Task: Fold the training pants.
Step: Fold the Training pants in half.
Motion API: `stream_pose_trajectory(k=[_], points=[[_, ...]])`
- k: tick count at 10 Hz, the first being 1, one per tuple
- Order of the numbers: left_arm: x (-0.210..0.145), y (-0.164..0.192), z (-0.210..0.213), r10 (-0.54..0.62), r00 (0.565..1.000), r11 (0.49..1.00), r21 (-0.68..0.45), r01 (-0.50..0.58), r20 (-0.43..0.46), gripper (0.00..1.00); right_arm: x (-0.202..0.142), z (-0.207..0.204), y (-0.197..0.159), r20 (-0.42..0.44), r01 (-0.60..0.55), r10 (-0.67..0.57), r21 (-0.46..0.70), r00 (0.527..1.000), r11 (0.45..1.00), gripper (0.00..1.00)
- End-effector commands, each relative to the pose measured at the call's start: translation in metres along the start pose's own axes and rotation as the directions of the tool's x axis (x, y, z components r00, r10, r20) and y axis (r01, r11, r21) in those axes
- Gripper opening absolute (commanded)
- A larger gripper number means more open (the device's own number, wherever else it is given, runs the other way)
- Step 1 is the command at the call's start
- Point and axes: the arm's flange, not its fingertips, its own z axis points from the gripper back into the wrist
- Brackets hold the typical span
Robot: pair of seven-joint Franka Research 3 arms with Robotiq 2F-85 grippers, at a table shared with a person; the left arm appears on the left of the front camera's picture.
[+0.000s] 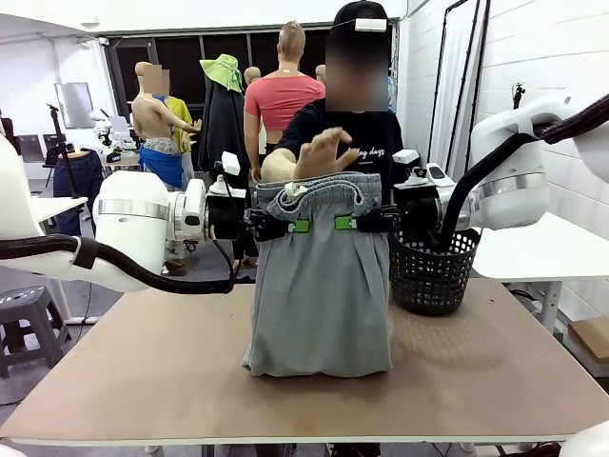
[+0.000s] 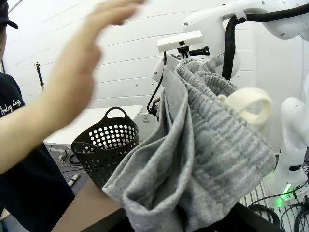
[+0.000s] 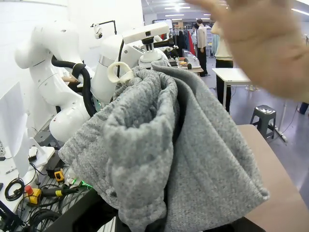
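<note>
- Brown flat tabletop (image 1: 495, 371) spans the front view, with the robot's white arms coming in from both sides above it.
- Light grey soft jersey training pants (image 1: 320, 286) hang upright over the table's middle, gathered elastic waistband at the top and the lower end resting in a fold on the tabletop; a cream drawstring loop (image 2: 246, 104) lies on the waistband.
- Black perforated plastic basket (image 1: 433, 271) stands on the table just beside the pants, on the robot's right.
- Person's hand (image 1: 324, 152) hovers above the waistband, fingers spread; it is blurred in both wrist views.
- Left gripper (image 1: 285, 227) is pinching the pants just below the waistband at one side edge.
- Right gripper (image 1: 357, 223) is pressed onto the opposite edge at the same height, cloth bunched between its fingers.
</note>
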Motion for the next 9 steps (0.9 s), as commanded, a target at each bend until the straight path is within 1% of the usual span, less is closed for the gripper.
stream_pose_trajectory(k=[1, 9], points=[[-0.0004, -0.003, 0.0007, -0.004, 1.0, 1.0, 0.007, 0.004, 0.01, 0.0, 0.0028, -0.0015, 0.0022, -0.003, -0.007, 0.007, 0.002, 1.0, 1.0, 0.0], [-0.0004, -0.003, 0.0007, -0.004, 1.0, 1.0, 0.007, 0.004, 0.01, 0.0, 0.0028, -0.0015, 0.0022, -0.003, -0.007, 0.007, 0.002, 1.0, 1.0, 0.0]])
